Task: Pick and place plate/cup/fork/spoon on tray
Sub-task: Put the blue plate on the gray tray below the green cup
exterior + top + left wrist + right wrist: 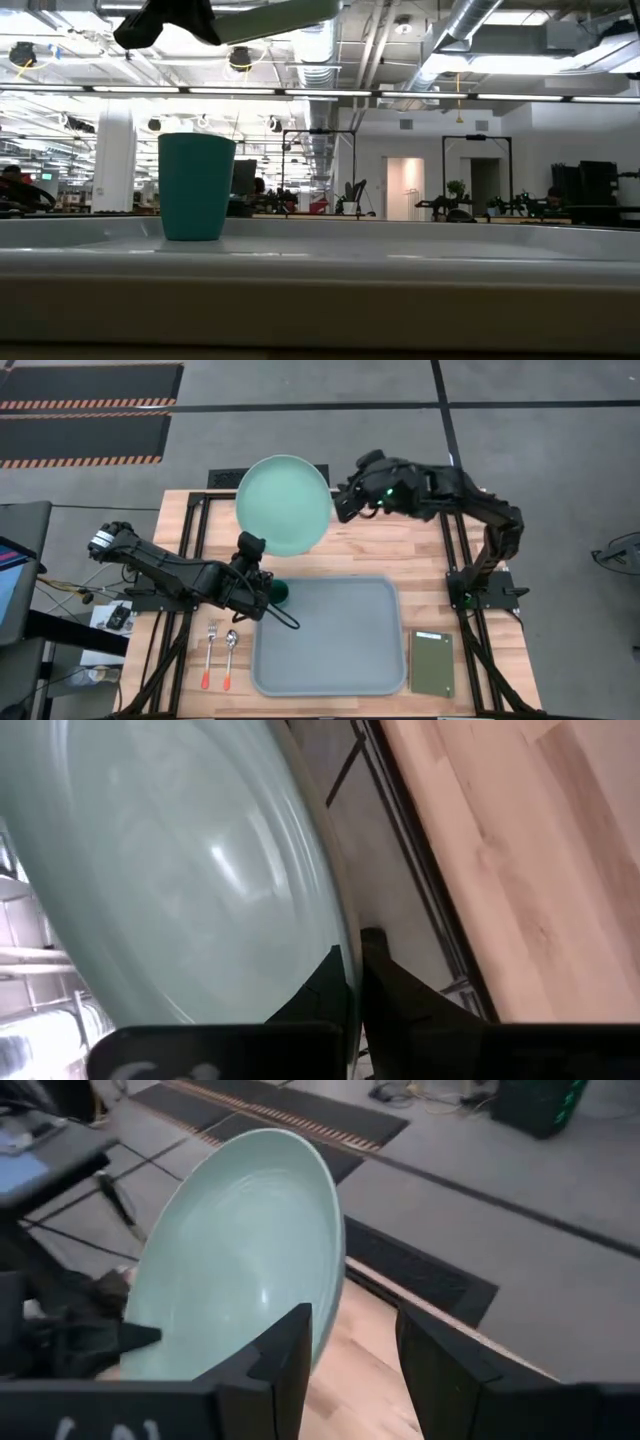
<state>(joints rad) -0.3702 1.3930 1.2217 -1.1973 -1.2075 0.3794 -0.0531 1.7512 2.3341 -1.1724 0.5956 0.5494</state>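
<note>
1. Your left gripper (250,546) pinches the plate's (284,502) near rim, holding it aloft beyond the tray's (330,635) far-left corner.
2. Your right gripper (343,503), fingers spread, waits beside the plate's right edge.

Left tool (249,548) raised, clamped shut; right tool (341,502) raised, fingers apart.

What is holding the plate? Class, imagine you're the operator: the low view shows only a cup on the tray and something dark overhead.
Observer: The left gripper is shut on the rim of the plate and holds it up over the table's far side.
Operator: And the right gripper?
Observer: The right gripper is open, close to the plate's edge.
Operator: Where are the fork and spoon?
Observer: The fork and spoon lie on the table, left of the tray.
</note>
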